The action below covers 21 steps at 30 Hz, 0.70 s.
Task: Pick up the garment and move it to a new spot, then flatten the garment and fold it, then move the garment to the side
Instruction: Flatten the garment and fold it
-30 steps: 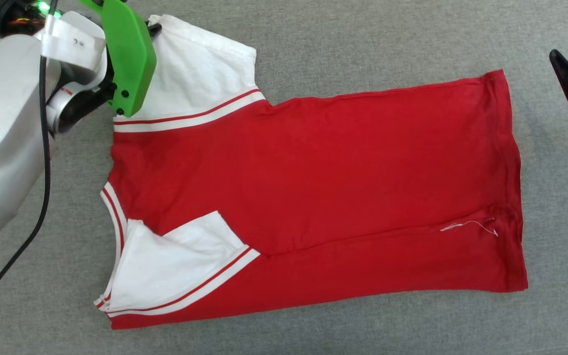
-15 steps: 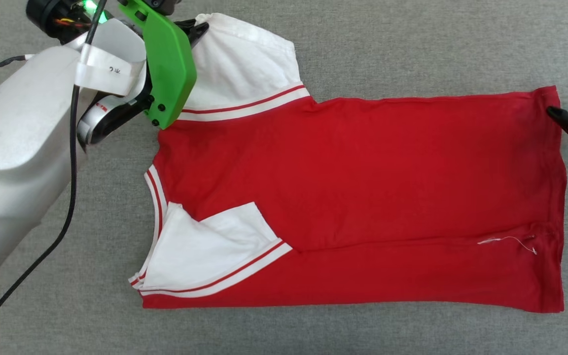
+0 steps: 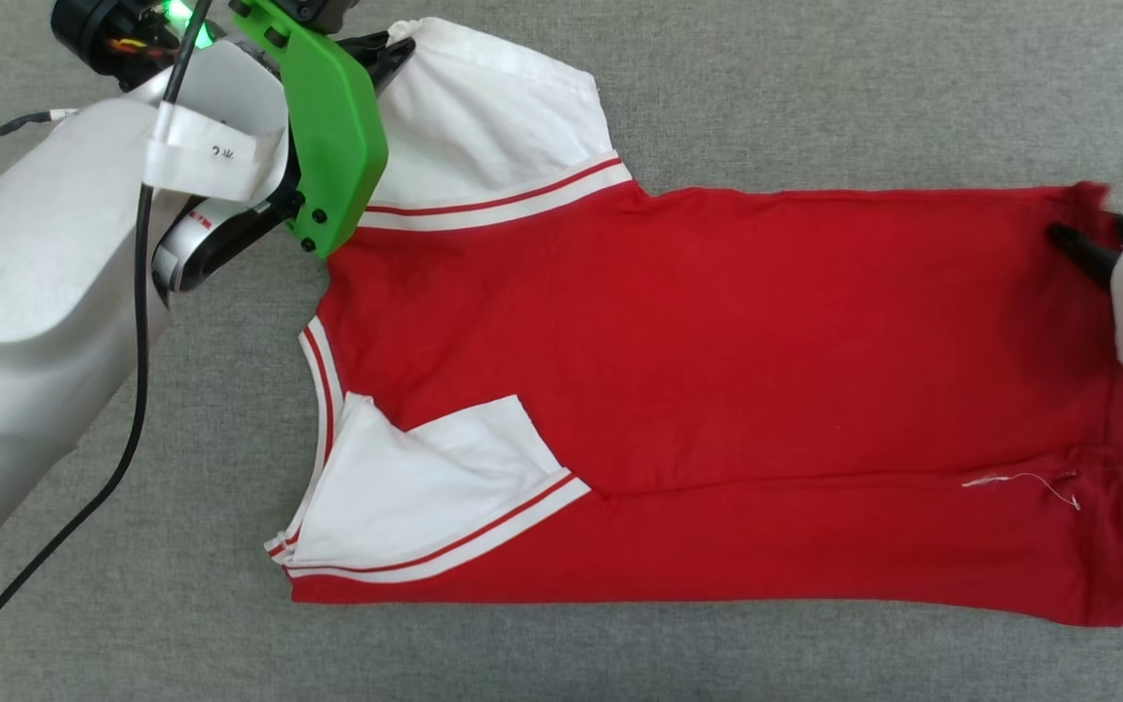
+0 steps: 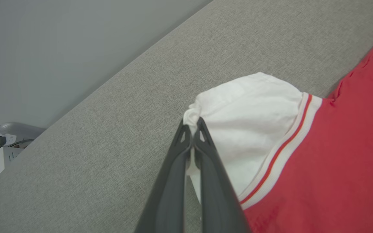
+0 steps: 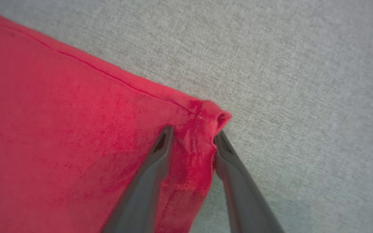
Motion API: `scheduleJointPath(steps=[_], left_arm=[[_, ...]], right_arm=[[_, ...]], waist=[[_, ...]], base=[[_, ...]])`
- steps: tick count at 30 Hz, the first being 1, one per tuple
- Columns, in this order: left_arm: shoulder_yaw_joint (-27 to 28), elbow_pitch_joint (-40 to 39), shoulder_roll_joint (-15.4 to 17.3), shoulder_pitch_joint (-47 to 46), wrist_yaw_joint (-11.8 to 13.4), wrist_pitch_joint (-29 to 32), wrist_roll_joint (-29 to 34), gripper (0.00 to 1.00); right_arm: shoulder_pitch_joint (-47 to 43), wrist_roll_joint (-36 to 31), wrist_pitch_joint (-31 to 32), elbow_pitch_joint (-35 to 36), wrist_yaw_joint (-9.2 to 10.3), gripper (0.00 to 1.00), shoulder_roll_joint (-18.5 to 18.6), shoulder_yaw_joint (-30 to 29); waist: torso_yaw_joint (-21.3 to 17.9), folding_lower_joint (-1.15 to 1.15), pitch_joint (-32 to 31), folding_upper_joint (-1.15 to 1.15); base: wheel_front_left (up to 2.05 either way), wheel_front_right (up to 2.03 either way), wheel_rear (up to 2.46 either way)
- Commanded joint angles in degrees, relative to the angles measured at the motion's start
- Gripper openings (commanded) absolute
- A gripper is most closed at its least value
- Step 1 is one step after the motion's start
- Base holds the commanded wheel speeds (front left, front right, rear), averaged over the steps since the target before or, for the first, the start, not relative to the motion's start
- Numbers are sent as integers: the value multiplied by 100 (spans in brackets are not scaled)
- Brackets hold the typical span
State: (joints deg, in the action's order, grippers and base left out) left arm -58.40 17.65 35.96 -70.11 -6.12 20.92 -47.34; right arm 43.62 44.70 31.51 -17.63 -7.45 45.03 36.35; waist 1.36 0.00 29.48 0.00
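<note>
Garment (image 3: pixel 717 370) is found spread lengthwise on the grey cloth surface (image 3: pixel 815 88), near long edge already turned inward. The far sleeve (image 3: pixel 493 107) is pinched at its outer edge by the left gripper (image 4: pixel 191 124), fingers closed on the fabric. The right gripper (image 5: pixel 193 134) is set at the far hem corner (image 5: pixel 210 115), fingers apart and straddling it, no grip yet made. The folding step is judged in hand. Closure on that corner is required next, then an even lift by both arms so the far edge is carried over the garment.
</note>
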Motion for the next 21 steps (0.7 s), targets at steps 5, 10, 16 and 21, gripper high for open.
scheduleJointPath(steps=[5, 10, 16, 21], left_arm=[[-24, 38, 85, 257, 89, -200, 95, 0], [-21, -149, 220, 607, 191, -390, 12, 0], [-69, -626, 545, 1235, 474, -578, -55, 0], [-139, -1189, 854, 1834, 812, -679, -117, 0]], right_arm=[[24, -65, -809, -202, -3, 0, -212, 93], [-225, -97, -1403, -56, -3, 0, -119, -22], [-802, -159, -1805, 140, -3, 0, -81, -192], [-1330, -223, -1981, 296, -3, 0, -75, -396]], waist=[[-63, 0, -419, 0], [-57, 0, -787, 0], [-76, 0, -1142, 0], [-78, 0, -1401, 0]], base=[[0, 0, 0], [0, 0, 0], [0, 0, 0], [0, 0, 0]])
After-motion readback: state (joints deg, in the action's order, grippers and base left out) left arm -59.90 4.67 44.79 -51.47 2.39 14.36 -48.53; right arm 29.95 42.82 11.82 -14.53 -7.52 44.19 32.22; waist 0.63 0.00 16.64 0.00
